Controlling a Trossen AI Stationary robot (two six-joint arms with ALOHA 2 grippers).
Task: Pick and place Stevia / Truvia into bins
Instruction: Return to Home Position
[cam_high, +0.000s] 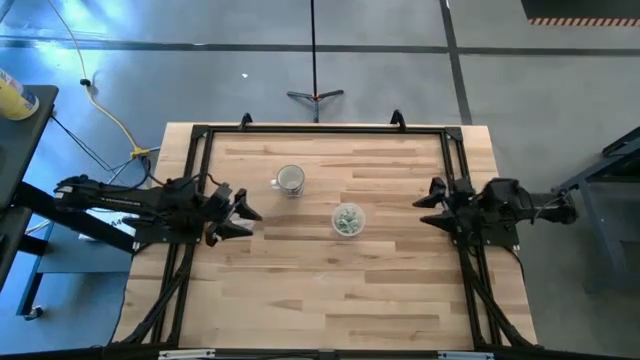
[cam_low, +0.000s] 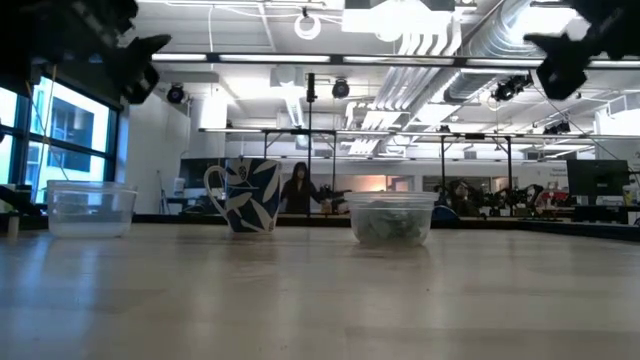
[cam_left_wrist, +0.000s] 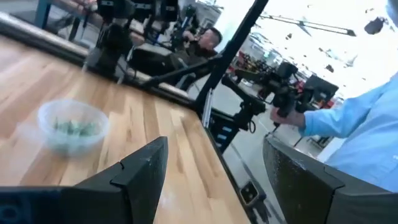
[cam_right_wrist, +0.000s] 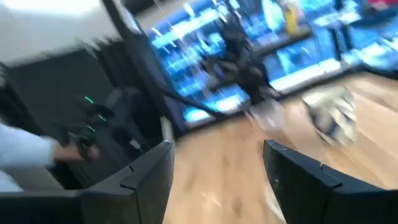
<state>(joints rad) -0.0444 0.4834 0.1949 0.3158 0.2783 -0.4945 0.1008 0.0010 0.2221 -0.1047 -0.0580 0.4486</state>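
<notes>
Smooth pale wood table (cam_high: 330, 290), glossy clear plastic cup (cam_high: 334, 220) of paper packets (cam_high: 349, 222), matt black metal frame (cam_high: 320, 129).

Right tool (cam_right_wrist: 217, 150), fingers (cam_right_wrist: 146, 177) apart, wooden table (cam_right_wrist: 214, 171) beyond

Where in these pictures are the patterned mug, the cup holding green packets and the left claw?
Mug (cam_low: 245, 200): low view, its patterned side.
Packet cup (cam_low: 390, 198): low view, its rim.
Left claw (cam_left_wrist: 216, 146): left wrist view, between its fingertips.
</notes>
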